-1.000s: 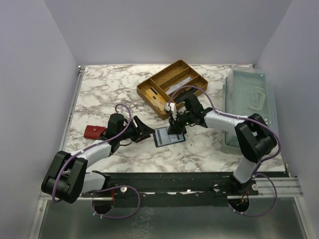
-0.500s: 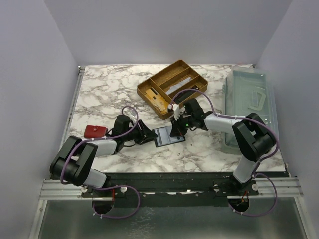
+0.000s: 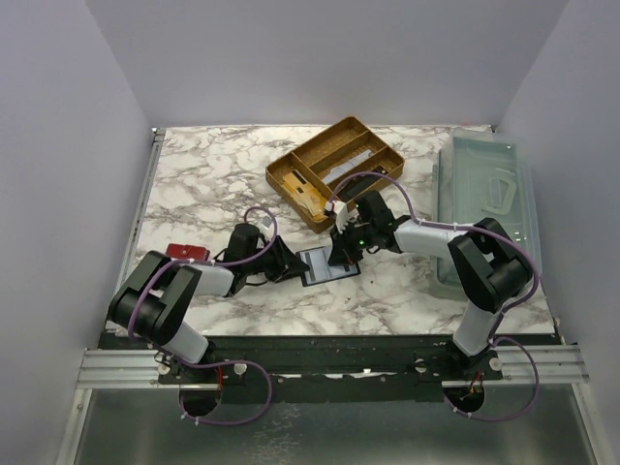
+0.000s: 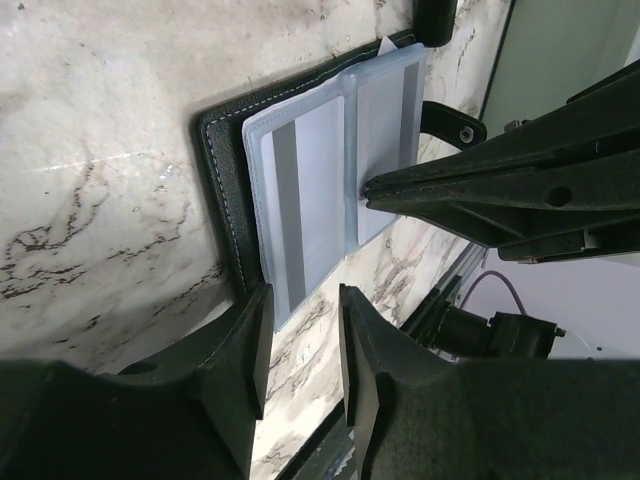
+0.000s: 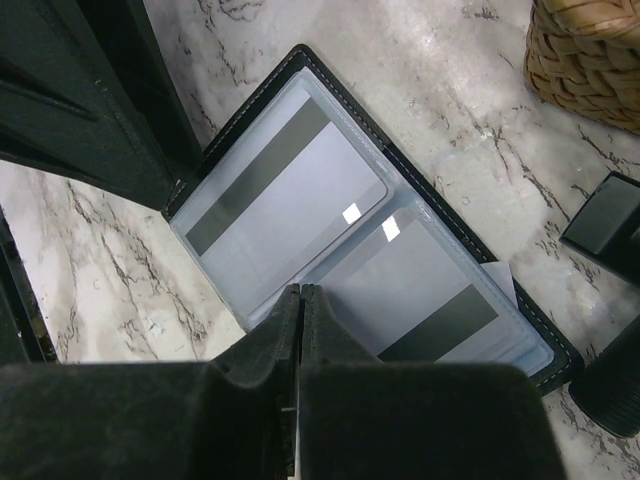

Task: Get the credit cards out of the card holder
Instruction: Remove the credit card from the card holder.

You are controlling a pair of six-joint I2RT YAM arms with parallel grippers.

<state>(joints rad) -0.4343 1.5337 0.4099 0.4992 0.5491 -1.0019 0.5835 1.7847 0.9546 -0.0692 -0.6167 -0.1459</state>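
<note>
I'm at the very first pull, with nothing out yet. The black stitched leather card holder (image 4: 215, 170) lies open flat on the white marble tabletop (image 4: 100, 150) between the arms. Both pale grey-blue striped credit cards (image 4: 300, 200) sit in its clear plastic sleeves (image 5: 262, 300).

My right gripper (image 5: 299, 295) has its fingers pressed together, tip down near the fold, so it's pinning rather than pinching. My left gripper (image 4: 305, 300) has its fingers partway spread around the near sleeve corner, not clamped as far as I can see.

Next I reckon the left needs to catch the card edge alone, not the sleeve, then slide it outward while the right holds everything down.
</note>
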